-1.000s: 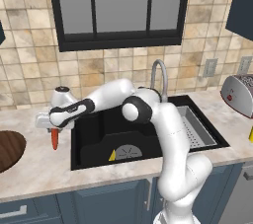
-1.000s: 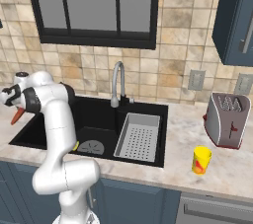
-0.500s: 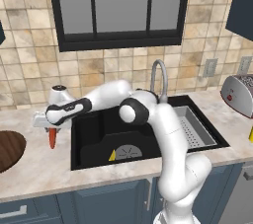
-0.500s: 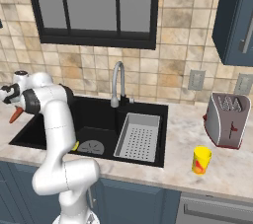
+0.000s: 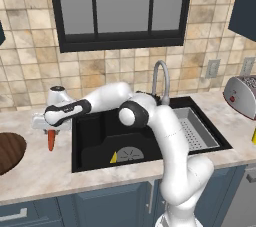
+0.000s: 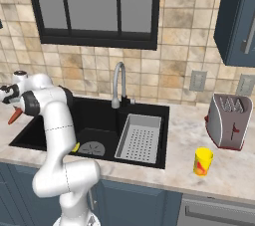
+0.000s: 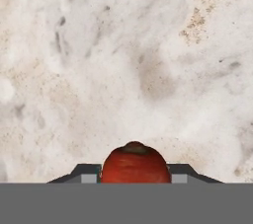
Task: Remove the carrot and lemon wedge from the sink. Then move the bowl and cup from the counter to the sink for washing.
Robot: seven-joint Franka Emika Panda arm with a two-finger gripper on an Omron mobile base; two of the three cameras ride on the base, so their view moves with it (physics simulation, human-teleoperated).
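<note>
gripper (image 5: 50, 132): clamped on carrot (image 5: 50, 141), left of frame over counter (image 5: 45, 171)
hand view: carrot end between fingertips (image 7: 86, 174)
left base view: lemon wedge (image 5: 113, 157) in sink (image 5: 95, 136)

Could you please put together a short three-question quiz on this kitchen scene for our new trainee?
1. True or false: the carrot hangs point-down from the gripper over the counter, left of the sink.
2. Where is the lemon wedge? A) on the counter B) in the basin beside the drain C) in the perforated tray
3. Fill in: the cup stands on the counter in front of the ____.

Key:
1. False.
2. B.
3. Toaster.
</note>
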